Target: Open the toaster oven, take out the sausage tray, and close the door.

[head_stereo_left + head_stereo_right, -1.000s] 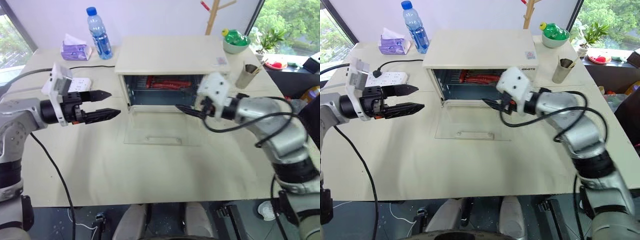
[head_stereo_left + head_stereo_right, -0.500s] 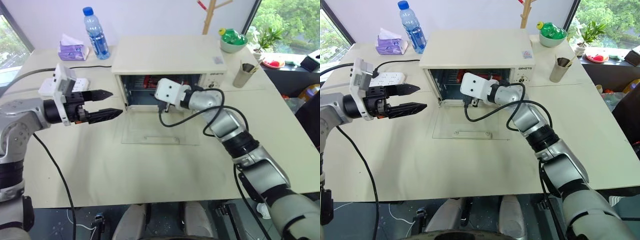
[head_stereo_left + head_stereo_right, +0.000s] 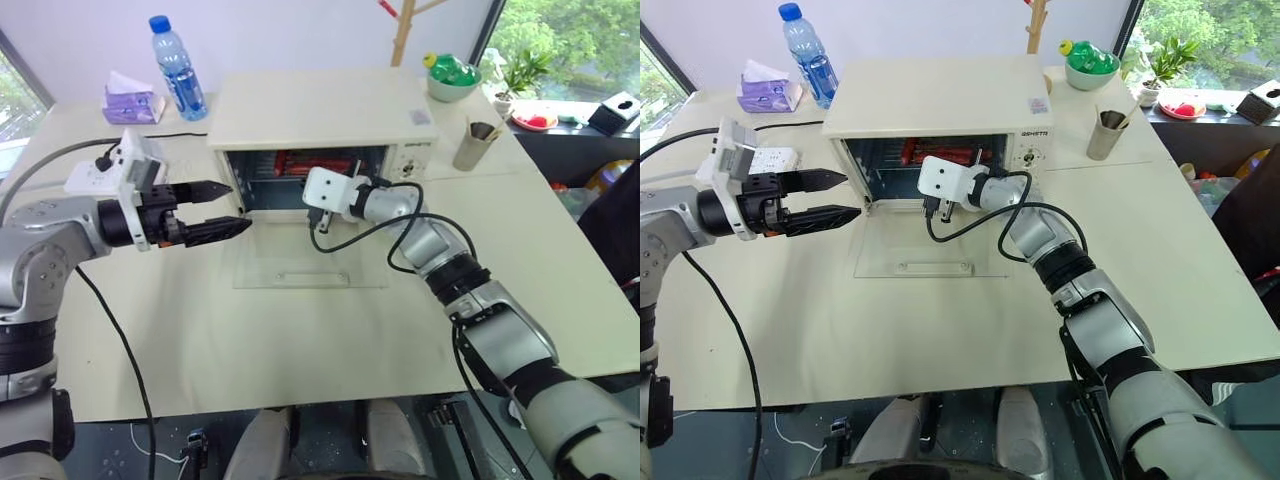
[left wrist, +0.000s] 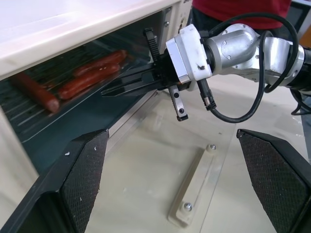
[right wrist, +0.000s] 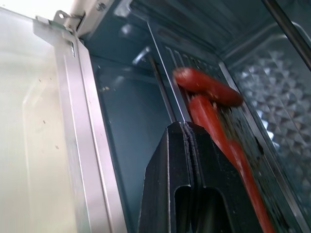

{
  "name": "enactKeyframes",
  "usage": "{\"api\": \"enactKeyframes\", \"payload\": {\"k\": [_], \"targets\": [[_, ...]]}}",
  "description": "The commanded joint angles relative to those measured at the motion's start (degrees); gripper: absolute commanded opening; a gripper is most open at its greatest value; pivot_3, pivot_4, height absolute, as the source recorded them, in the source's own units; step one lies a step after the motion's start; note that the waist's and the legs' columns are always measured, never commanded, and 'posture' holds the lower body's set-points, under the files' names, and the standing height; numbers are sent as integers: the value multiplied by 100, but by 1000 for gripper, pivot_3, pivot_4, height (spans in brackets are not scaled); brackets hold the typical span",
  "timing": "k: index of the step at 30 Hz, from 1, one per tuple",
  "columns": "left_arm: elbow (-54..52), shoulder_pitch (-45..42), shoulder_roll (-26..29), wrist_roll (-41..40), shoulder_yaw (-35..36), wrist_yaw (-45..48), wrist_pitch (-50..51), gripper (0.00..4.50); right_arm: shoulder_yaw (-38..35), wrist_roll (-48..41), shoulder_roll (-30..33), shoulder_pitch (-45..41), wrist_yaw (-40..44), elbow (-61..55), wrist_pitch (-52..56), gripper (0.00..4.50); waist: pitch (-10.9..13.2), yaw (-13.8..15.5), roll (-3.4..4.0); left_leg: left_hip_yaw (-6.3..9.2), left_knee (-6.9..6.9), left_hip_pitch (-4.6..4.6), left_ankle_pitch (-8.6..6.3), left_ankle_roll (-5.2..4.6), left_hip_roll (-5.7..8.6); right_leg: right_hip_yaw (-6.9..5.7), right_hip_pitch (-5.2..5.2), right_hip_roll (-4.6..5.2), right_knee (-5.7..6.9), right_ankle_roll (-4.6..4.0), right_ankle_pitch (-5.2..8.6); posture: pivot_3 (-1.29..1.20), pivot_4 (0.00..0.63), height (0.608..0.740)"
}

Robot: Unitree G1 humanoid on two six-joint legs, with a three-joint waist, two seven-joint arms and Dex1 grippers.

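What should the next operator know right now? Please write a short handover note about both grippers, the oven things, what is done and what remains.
Left gripper: open, beside the oven's left front, holding nothing.
Right gripper: shut, fingers at the mouth of the toaster oven, on the front edge of the sausage tray.
Door: fully open, flat on the table.
Done: opening.
Left: pull the tray out, close the door.

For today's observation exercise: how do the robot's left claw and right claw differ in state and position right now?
The left claw is open, its fingers spread apart; the right claw is shut, fingers pressed together. The left claw hangs outside the oven, beside its left front corner; the right claw reaches into the oven's mouth, at the sausage tray's front edge. Both have two black fingers and sit above the folded-down door.
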State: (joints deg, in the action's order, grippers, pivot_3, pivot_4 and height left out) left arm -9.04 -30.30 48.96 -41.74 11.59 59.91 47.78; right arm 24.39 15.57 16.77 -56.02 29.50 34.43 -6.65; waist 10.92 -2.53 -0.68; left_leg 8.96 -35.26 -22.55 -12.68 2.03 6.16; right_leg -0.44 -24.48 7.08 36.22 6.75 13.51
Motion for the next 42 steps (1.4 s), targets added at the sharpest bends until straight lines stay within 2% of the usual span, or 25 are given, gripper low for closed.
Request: {"api": "enactKeyframes", "payload": {"k": [1,11,14,17,24,42], "targets": [[-3,-192,2,11,11,17,-170,4500,-106,138,-55,-242,-95,-12,-227,10,0,-13,0,-2,0,2,0,0,-3,2,0,-3,0,-1,-1,0,150,739],[140,-60,-33,49,-35,4,-238,4500,-165,233,-193,-325,-110,293,-366,10,0,-15,0,-43,4,9,-1,-2,-20,27,-10,-19,0,-9,-6,0,150,739],[248,0,0,104,-28,28,-291,4500,-160,294,-203,-315,-169,275,-388,830,0,-14,0,-45,5,10,-1,-2,-21,28,-11,-20,0,-10,-7,0,150,739],[286,24,10,131,-22,50,-332,4500,-133,359,-207,-301,-183,267,-410,2319,0,-9,0,-46,5,10,-1,-2,-22,29,-12,-21,0,-11,-8,0,150,739],[369,-68,-39,173,-51,25,-365,4500,-157,431,-303,-411,-280,607,-544,2319,0,-11,0,-54,5,10,-3,-5,-24,31,-13,-22,0,-12,-9,0,150,739],[490,-173,-77,224,-153,49,-364,4500,-4,1031,-685,-1282,-1193,2661,-1025,2319,-1,-21,-1,-67,5,11,0,0,-31,39,-17,-28,1,-17,-14,0,150,739]]}}
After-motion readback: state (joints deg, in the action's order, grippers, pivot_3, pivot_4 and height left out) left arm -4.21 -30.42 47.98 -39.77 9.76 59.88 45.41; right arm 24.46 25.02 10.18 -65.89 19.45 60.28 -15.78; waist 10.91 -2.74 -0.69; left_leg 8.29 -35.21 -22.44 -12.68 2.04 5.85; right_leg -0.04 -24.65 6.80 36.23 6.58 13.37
